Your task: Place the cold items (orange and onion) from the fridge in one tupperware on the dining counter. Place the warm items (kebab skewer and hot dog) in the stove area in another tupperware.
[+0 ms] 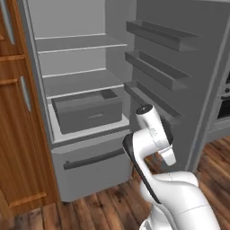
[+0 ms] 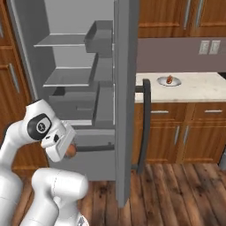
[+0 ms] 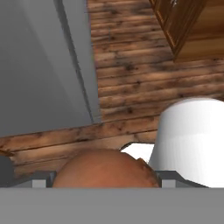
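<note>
Onion [image 3: 104, 168], brown and round, sits pinched between the 2 fingers of the hand [image 3: 105, 180], close under the hand camera; in the right base view a sliver of it peeks out beneath the white wrist [image 2: 70, 151]. The hand points down at the wooden floor [image 3: 144, 74], in front of the open fridge [image 1: 81, 90]. The fridge shelves and its grey drawer [image 1: 87, 109] hold nothing visible. The fridge door [image 2: 126, 88] stands swung wide. On the worktop [image 2: 198, 90] beyond the door, a small plate [image 2: 169, 81] carries a reddish item, too small to identify.
</note>
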